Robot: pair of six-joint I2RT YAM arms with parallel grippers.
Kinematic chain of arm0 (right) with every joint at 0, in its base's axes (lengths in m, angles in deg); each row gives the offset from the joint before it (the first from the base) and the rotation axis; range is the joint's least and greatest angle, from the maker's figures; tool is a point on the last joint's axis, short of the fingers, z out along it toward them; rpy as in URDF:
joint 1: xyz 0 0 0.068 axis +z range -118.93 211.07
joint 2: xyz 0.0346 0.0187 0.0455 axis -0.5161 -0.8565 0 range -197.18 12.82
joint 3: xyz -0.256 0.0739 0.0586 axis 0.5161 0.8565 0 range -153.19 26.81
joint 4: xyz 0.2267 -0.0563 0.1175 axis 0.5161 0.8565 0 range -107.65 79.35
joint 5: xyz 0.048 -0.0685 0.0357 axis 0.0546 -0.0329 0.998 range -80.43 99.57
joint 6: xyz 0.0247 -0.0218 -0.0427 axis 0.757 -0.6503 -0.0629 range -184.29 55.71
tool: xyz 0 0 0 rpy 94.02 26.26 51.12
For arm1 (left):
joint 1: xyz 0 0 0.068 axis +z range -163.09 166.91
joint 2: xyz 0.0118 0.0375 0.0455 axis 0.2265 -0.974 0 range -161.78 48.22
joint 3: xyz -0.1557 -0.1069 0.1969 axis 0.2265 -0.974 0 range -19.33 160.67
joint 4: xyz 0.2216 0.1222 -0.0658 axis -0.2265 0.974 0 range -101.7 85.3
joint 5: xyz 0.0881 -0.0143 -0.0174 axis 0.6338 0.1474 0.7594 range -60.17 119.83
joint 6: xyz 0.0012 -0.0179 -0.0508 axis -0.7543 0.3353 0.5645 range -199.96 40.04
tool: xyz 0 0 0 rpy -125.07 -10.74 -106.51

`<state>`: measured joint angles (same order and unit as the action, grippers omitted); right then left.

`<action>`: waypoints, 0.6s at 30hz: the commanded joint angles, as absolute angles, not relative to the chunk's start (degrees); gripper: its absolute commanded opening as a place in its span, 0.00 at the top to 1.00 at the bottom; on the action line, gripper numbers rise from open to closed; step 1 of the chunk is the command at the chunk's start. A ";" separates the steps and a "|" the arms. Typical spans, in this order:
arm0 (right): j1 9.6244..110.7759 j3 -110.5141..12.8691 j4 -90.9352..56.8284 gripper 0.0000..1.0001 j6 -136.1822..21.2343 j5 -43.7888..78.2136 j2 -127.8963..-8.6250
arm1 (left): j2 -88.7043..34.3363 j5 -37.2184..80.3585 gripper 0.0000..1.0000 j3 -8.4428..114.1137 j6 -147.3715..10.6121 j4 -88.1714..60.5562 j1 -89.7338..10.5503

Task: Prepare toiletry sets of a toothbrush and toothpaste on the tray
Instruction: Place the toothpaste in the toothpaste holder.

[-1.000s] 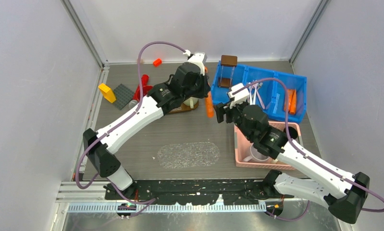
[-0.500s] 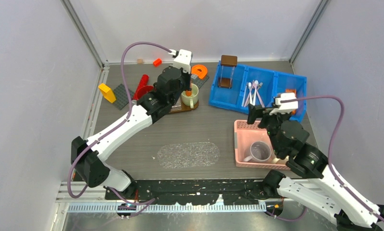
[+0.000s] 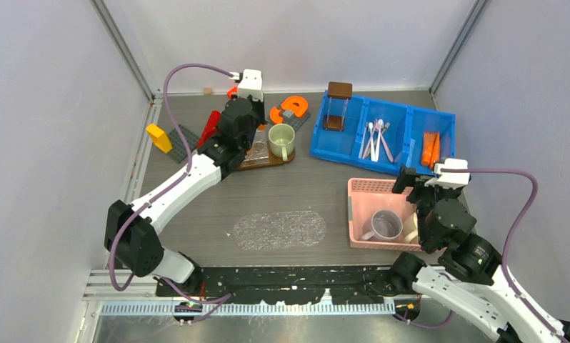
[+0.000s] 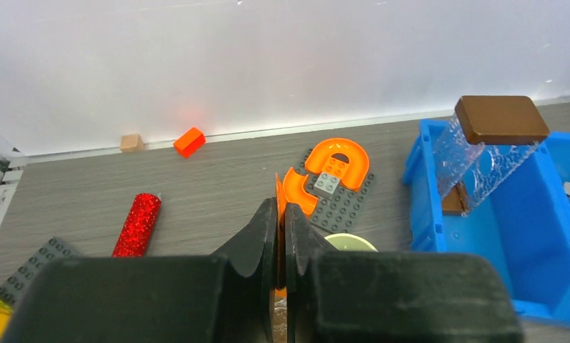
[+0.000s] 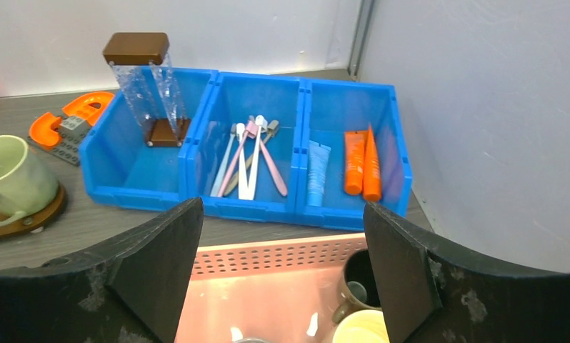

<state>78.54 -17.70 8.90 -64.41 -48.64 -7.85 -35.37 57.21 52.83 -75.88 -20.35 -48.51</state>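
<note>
At the upper left of the overhead view the left arm covered its own gripper, so the grip showed only from the wrist. There the left gripper (image 4: 281,214) was clamped on the toothpaste (image 4: 280,246), seen edge-on as a thin orange strip between black fingers, its pointed upper end showing above the fingertips. Just past the fingers lay a sliver of the pale green mug (image 4: 350,242). From above, that mug stood on the brown tray (image 3: 288,158), with the arm over the tray's left part. Whether the toothpaste touched the tray could not be told.

The right gripper (image 5: 282,271) hung with its dull black fingers spread wide and nothing between them, over the far rim of the pink perforated basket (image 5: 282,246). A dark cup (image 5: 353,280) and a yellowish cup (image 5: 361,330) inside were cut off by the bottom edge. Beyond stood the glossy blue bin (image 5: 196,193). Its left compartment held a clear stand (image 5: 143,86) with a brown cap. Slim white and pink toothbrushes (image 5: 250,157) lay criss-crossed in the middle one. The right one held two tapered orange tubes (image 5: 361,163) beside a pale blue tube (image 5: 318,171).

Half a second earlier the toothpaste had shown from above, over the mug; the left arm had since drawn back toward the upper left and hidden it. The right arm had retreated toward the lower right, its gripper sliding rightward along the basket's far rim.
</note>
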 commanded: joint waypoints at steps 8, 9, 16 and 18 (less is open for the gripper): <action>78.71 -15.53 2.77 0.11 -67.72 -53.00 -6.06 | -39.73 68.56 1.00 52.92 -67.60 -25.79 -47.91; 78.71 -15.50 2.80 0.11 -67.67 -52.76 -6.36 | -40.07 69.55 1.00 53.24 -66.59 -25.34 -47.96; 78.71 -15.48 3.27 0.11 -67.45 -52.43 -7.30 | -42.00 77.46 1.00 54.42 -62.46 -23.55 -48.54; 78.72 -15.41 3.25 0.11 -67.53 -52.30 -7.24 | -42.74 78.42 1.00 54.87 -62.38 -23.22 -48.81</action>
<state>78.54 -15.65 5.46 -67.21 -51.42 -6.42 -42.23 72.14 52.46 -65.02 -20.81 -48.34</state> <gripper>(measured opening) 0.887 0.049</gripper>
